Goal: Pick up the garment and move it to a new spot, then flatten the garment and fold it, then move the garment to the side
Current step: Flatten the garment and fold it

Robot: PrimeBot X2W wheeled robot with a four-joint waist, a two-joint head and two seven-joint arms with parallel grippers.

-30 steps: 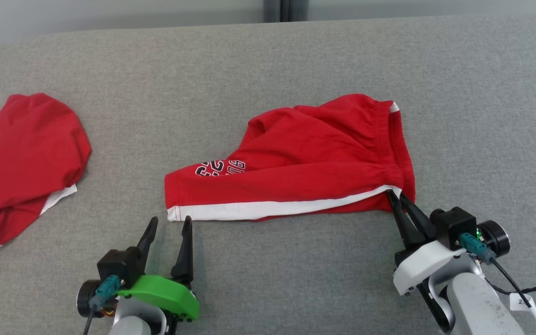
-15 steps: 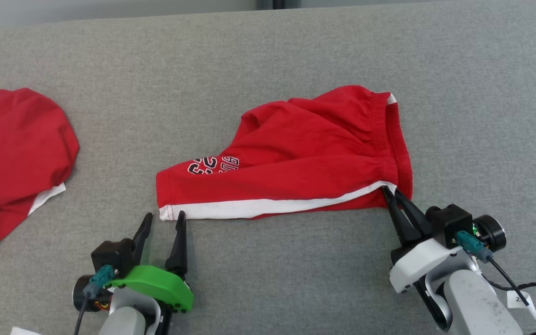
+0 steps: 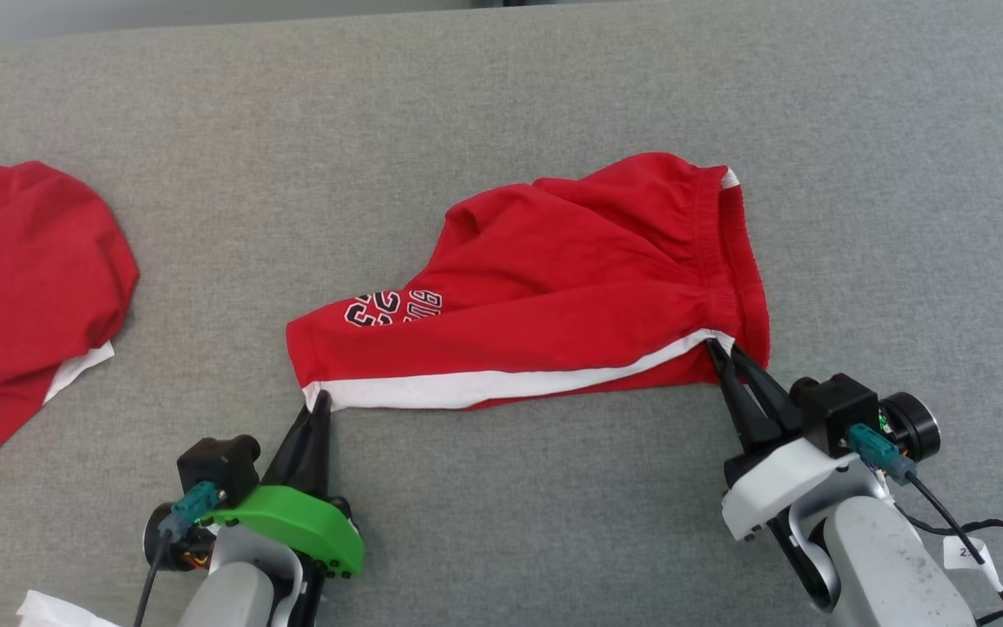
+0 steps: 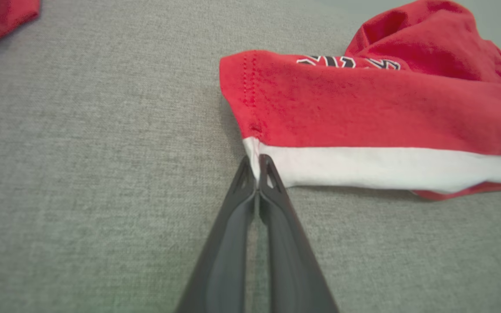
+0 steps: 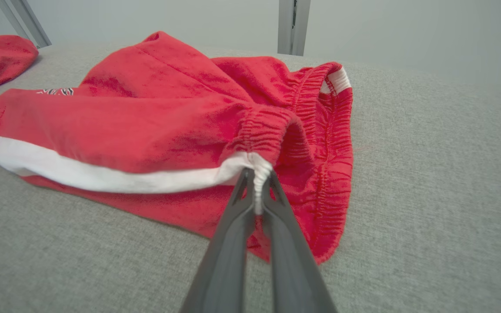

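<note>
Red shorts (image 3: 554, 279) pinched at both ends.
The left gripper (image 3: 320, 401) clamps the hem corner (image 4: 255, 150), the right gripper (image 3: 717, 347) the waistband (image 3: 715, 252); the cloth looks soft, light, likely to sag.

a second red garment (image 3: 23, 287) runs off the left edge; the print (image 3: 393, 307) on the shorts (image 3: 554, 287) is partly hidden.

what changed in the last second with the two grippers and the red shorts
The left gripper, open and just short of the red shorts a second ago, moved forward and shut on their white-striped hem corner. The right gripper stayed shut on the waistband end of the stripe; the shorts lie much as before, and the other red garment is untouched. The picture's slight shift is the camera's.
</note>
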